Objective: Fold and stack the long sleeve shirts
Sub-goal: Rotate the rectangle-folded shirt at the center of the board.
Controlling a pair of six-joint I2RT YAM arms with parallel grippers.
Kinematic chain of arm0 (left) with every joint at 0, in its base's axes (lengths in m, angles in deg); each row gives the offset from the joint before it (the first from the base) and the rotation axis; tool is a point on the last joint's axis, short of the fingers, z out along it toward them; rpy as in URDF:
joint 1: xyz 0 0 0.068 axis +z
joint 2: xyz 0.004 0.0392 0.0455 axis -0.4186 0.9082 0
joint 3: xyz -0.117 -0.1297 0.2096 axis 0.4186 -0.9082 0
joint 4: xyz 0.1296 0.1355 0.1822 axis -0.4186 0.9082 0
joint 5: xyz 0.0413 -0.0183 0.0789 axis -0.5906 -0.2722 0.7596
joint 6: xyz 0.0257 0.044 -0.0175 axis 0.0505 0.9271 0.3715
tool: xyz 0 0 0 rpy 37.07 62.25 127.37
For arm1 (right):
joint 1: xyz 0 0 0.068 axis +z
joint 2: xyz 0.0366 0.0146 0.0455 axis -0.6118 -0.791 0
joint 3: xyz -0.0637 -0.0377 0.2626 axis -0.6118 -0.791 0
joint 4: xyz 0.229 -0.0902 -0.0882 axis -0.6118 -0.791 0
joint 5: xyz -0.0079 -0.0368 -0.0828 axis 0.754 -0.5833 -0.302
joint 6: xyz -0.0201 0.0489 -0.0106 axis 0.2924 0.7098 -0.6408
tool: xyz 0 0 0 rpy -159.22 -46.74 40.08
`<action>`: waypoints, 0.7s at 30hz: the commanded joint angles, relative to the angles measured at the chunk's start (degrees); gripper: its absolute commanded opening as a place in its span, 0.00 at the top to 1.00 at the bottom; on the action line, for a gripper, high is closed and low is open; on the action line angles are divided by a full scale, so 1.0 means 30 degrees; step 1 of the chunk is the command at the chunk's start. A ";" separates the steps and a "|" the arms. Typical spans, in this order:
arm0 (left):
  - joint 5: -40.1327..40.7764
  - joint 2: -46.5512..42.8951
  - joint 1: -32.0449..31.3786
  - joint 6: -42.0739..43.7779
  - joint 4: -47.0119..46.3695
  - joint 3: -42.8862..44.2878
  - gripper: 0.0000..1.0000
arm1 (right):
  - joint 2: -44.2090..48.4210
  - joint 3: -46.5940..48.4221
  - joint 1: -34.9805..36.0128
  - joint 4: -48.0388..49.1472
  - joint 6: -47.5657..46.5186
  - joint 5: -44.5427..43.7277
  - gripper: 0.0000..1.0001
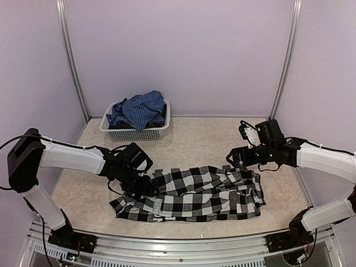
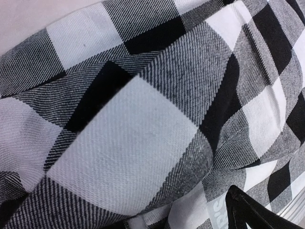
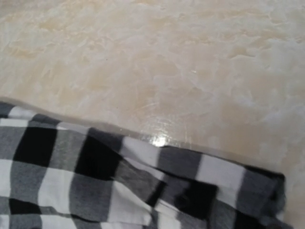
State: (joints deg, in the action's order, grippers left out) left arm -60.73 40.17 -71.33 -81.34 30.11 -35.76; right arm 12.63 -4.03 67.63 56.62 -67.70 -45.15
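Note:
The black-and-white check shirt (image 1: 200,194) lies in a long crumpled strip across the near middle of the table. My left gripper (image 1: 142,186) is down on its left end. In the left wrist view the cloth (image 2: 143,119) fills the frame and bulges over the jaws; only one black finger (image 2: 259,214) shows, far to the right, so the jaws stand apart. My right gripper (image 1: 232,158) hovers just above the shirt's far right edge (image 3: 95,181) with nothing hanging from it; its fingers do not show in the right wrist view. The blue checked shirt (image 1: 139,110) is bunched in the basket.
The white mesh basket (image 1: 136,133) stands at the back left by the wall. Beige tabletop (image 3: 167,57) lies beyond the shirt's far edge. Purple walls with metal posts enclose the table on three sides.

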 commanded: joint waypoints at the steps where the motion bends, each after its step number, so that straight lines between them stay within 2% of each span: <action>1: 0.1420 0.2299 0.0061 0.2591 -0.0481 0.2465 0.03 | -0.0420 0.0224 -0.0083 0.0133 -0.0011 -0.0519 0.00; 8: 0.2253 0.5772 -0.0051 0.5435 -0.0460 0.7009 0.02 | -0.0265 -0.0218 -0.0094 -0.0027 0.0089 -0.1711 0.01; 11: 0.1986 0.7613 -0.0327 0.6934 -0.0265 0.9997 0.02 | 0.0197 -0.0552 -0.0097 -0.0013 0.0361 -0.2261 0.00; 15: 0.0565 1.0377 -0.0379 0.8469 0.0040 1.3924 0.03 | 0.0510 -0.0618 -0.0098 -0.0205 0.0407 -0.2395 0.00; 21: -0.0756 1.3274 -0.0545 1.0082 -0.1323 1.7683 0.03 | 0.0243 -0.0173 -0.0113 -0.0799 0.0109 -0.2729 0.01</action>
State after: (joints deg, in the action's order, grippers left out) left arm -59.04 75.75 -72.25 -56.92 28.87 11.25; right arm 12.72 -5.41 67.61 56.23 -67.22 -51.60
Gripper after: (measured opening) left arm 0.970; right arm 0.995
